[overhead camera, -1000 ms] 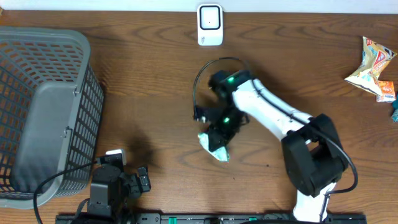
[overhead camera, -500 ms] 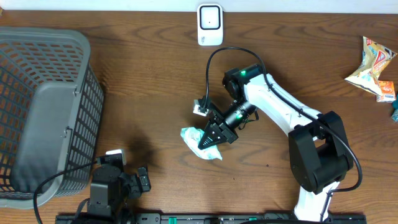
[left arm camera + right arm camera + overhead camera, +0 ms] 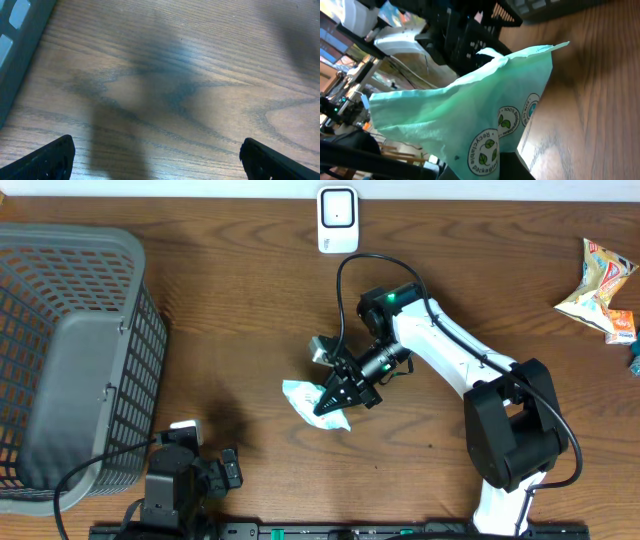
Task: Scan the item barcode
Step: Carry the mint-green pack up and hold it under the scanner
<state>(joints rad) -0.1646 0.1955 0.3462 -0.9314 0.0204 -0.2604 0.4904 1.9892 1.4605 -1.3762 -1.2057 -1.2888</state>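
Overhead, the right gripper has its fingers shut on the mint-green packet at mid-table; over the last second the wrist has swung it leftward and turned it. It sits well apart from the white scanner at the far edge, so presenting the barcode is, I judge, still ahead; the right wrist view shows only recycling logos. The left gripper waits wide open.

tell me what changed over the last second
The right gripper, shut on the green packet throughout, swung its wrist and carried the packet to the left and slightly toward the scanner. Its fingers pointed toward the robot's side of the table before and now point left. Nothing was taken or released. The left gripper stayed open and still. The basket, scanner and snack bags did not move.
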